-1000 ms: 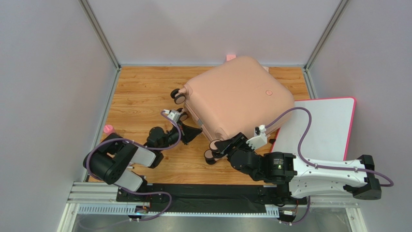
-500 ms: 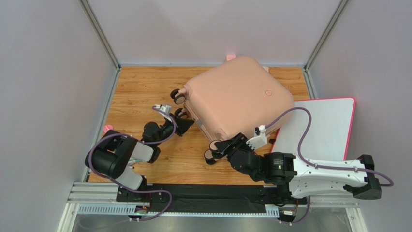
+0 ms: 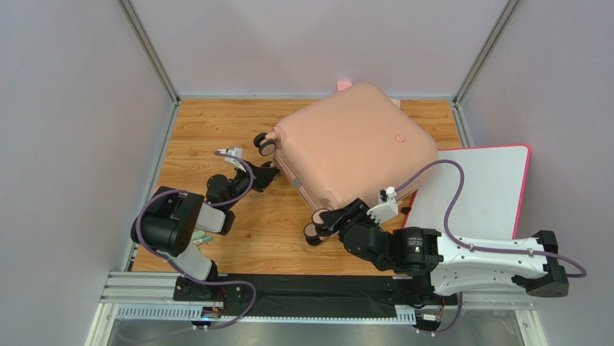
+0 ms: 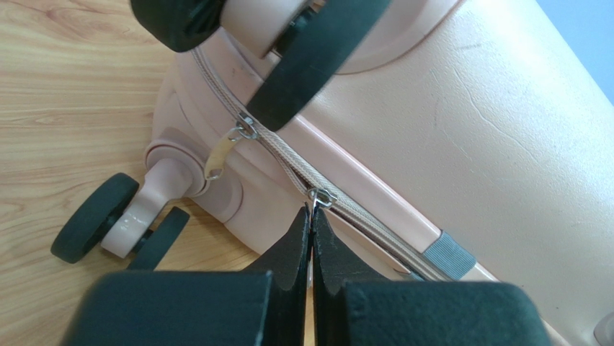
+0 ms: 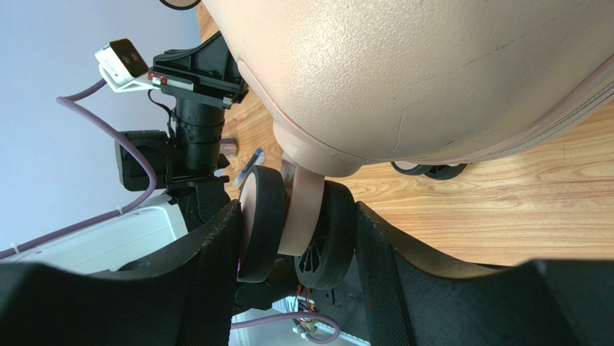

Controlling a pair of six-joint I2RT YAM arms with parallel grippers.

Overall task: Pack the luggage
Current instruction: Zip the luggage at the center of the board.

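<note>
Pink-beige hard shell takes up the middle and back of the wooden worktop: we see the suitcase lying closed on one broad face and turned at a slant, its small round emblem facing up and its right corner reaching the edge of a flat white board with a pink rim. Our left fingers are pressed together with no gap between them, their tips right under a zip slider on the seam of the case's left-hand side; we cannot tell whether that slider's tab is caught between them. Further along the same zip sits a second slider, its tan tab hanging free, and beyond it a twin caster wheel rests on the wood. A grey fabric patch crosses the seam to the other side of the first slider. Our right fingers are clamped on the near caster wheel at the case's front corner, one finger flat against each outer face of its two black discs, with the pale fork between them. Past that wheel the right wrist view catches the left arm and its white camera block. A small pink thing shows at the back wall behind the case; it is too small for us to name.
</note>
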